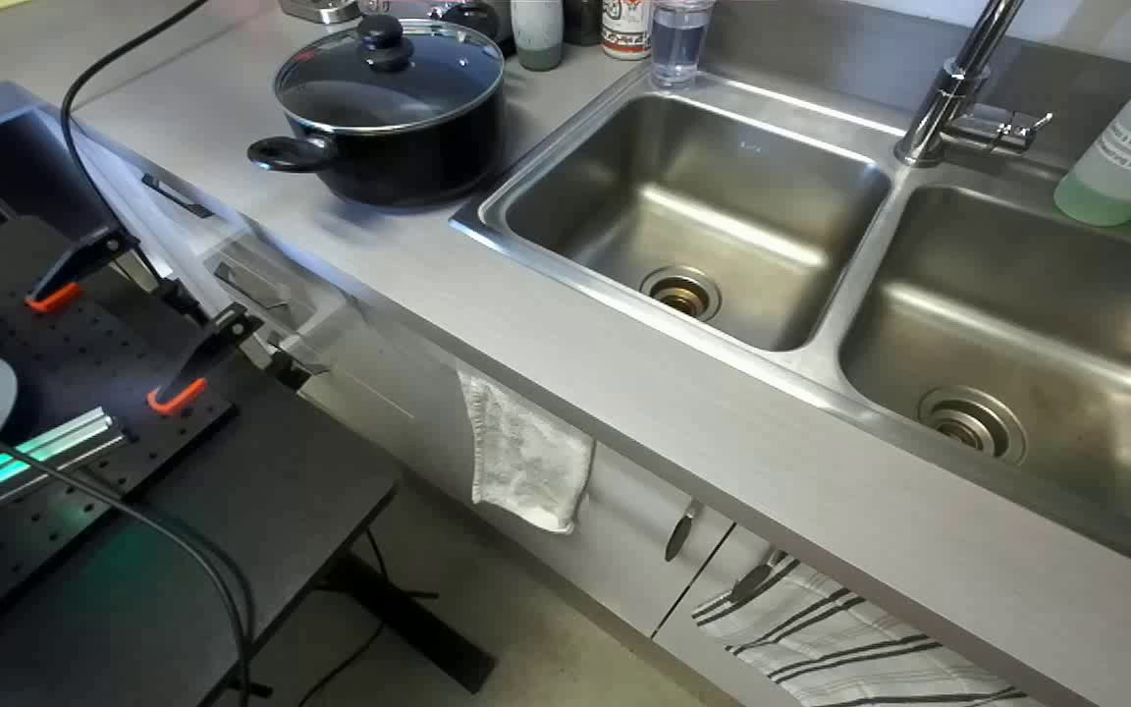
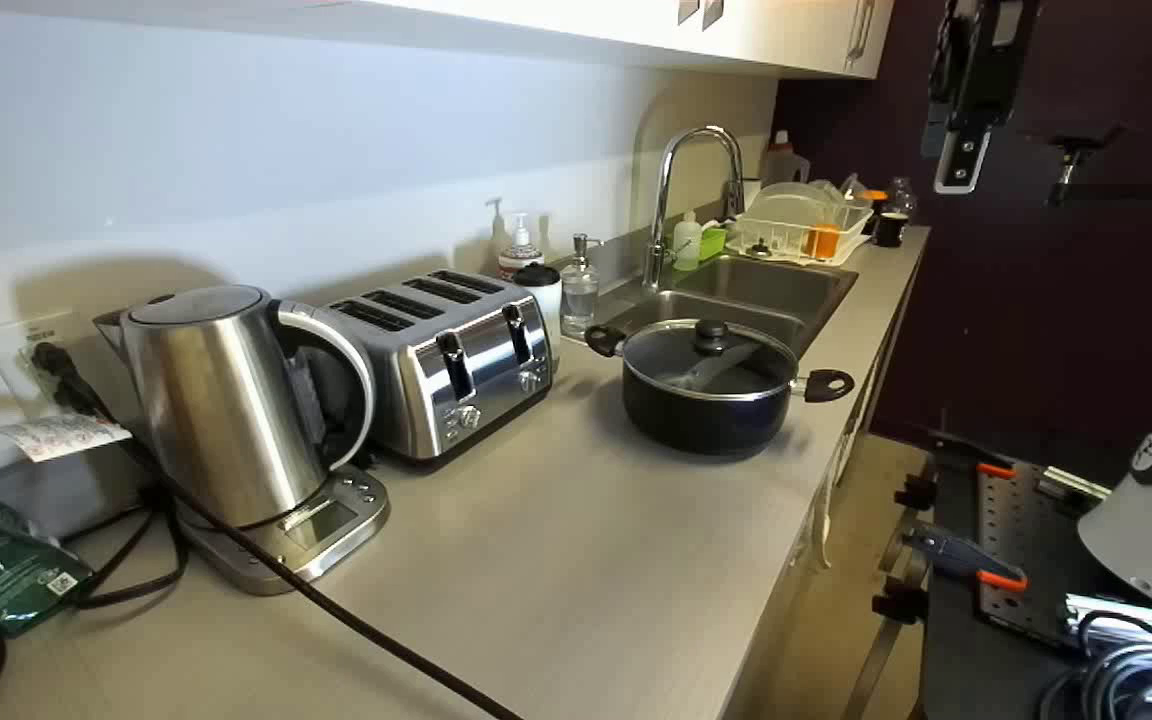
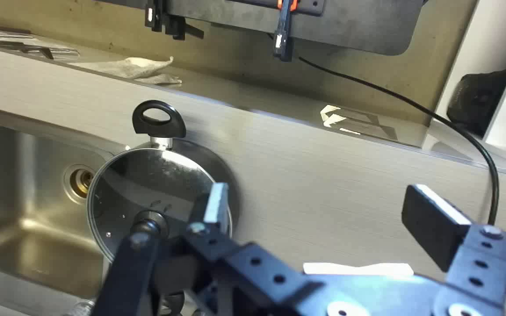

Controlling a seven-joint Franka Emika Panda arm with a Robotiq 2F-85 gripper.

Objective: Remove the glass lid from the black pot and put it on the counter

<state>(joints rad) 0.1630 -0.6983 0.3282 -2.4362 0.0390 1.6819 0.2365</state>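
The gripper (image 3: 323,205), empty and spread wide, should centre above the black pot (image 1: 408,162), then grip the glass lid (image 1: 389,90) by its knob (image 1: 380,33).

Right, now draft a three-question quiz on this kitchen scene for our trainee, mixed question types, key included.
1. True or false: the glass lid sits on the black pot.
2. Multiple choice: how many basins does the stainless-steel double sink's neighbour, the four-slot toaster, have in slots on top: a) two, b) four, c) six?
3. Fill in: in the wrist view, the gripper is ____.

Key: 1. True. 2. b. 3. Open.
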